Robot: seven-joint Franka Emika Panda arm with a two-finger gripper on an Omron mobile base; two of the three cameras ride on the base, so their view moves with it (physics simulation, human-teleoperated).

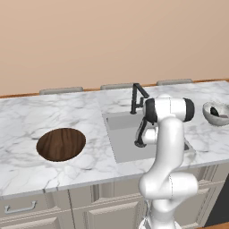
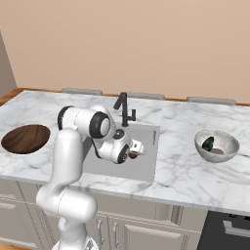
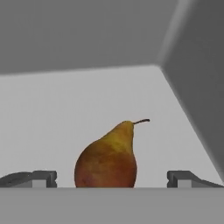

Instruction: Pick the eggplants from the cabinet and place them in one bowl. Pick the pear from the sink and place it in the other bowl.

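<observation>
- Down inside the sink (image 2: 146,166), the gripper (image 3: 111,179) hangs with its jaws spread wide, gripping nothing.
- Between the two fingertips (image 3: 41,178) lies the pear (image 3: 106,159), on the grey sink floor, stem pointing up and to the right in the hand view; neither tip touches it.
- On the marble counter (image 1: 27,120), the dark wooden bowl (image 1: 61,144) sits to the left of the sink.
- Right of the sink, the pale bowl (image 2: 217,145) holds dark eggplants (image 2: 209,143).
- Behind the basin stands the black faucet (image 2: 124,108).
</observation>
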